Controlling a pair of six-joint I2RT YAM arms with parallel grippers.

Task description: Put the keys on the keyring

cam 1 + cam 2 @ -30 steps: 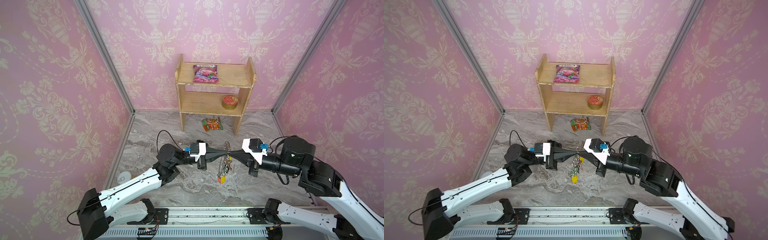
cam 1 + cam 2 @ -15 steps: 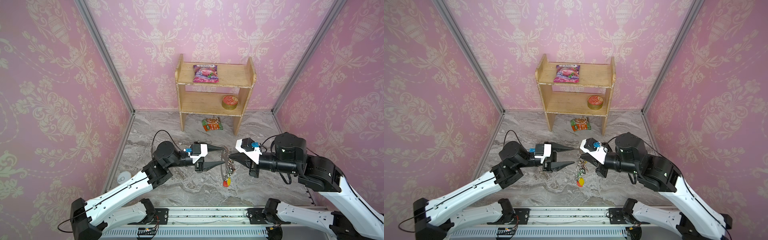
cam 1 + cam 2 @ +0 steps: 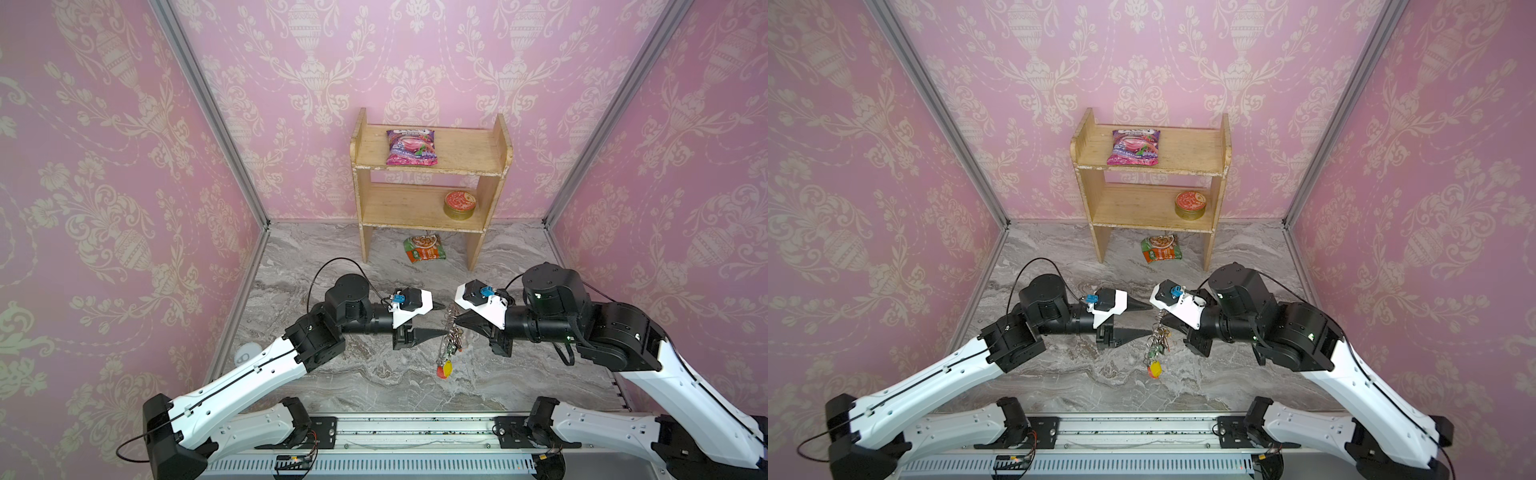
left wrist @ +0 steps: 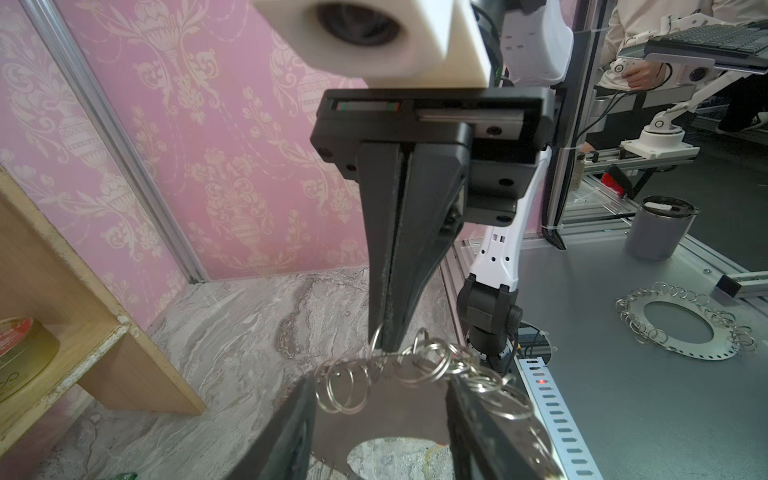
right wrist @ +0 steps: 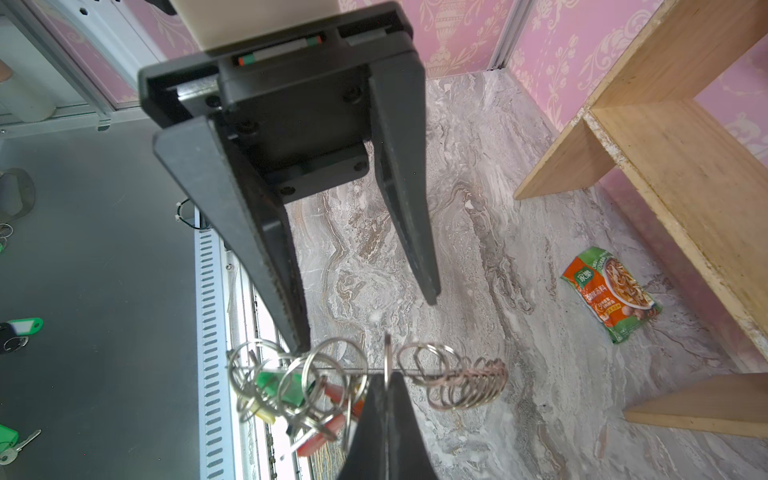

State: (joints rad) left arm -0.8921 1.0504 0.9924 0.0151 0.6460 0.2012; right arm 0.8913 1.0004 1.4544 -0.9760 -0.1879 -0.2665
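In right wrist view, left end effector [image 5: 365, 322] agape — in left, right end effector [image 4: 388, 336] tight on keyring [image 4: 374, 413].

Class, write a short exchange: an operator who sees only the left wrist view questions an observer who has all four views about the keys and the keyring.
Operator: Metal loops fill my view. Is anything hanging among them?
Observer: Yes. The right wrist view shows keys with green and orange-red tags bunched among the keyring's loops.
Operator: Is the band itself really gripped?
Observer: Yes. That same view shows the shut right gripper pinching the band's thin edge, seen edge-on.
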